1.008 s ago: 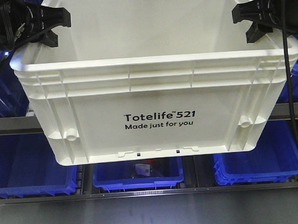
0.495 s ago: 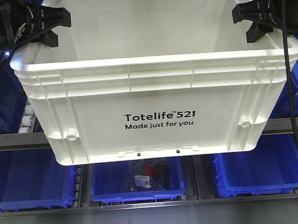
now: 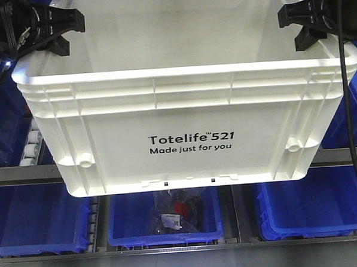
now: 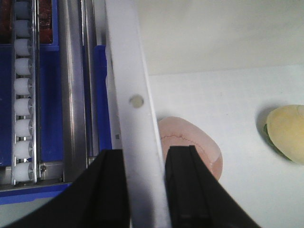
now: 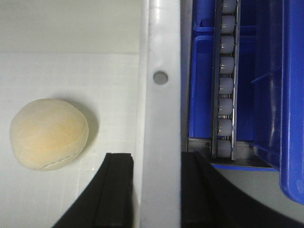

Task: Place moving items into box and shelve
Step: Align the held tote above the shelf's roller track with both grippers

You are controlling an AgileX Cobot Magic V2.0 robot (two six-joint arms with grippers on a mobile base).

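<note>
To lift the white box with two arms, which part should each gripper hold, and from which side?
Grip the white box at the top rim of its two opposite side walls, coming from above, one finger inside and one outside. Each wall is thin and upright, so a gripper can straddle it. The left gripper and right gripper hold it so now.

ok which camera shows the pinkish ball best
The left wrist view: the pinkish ball lies on the box floor beside the side wall, its near edge hidden by a left finger. The right wrist view shows only the pale yellow ball; the front view shows no ball.
</note>
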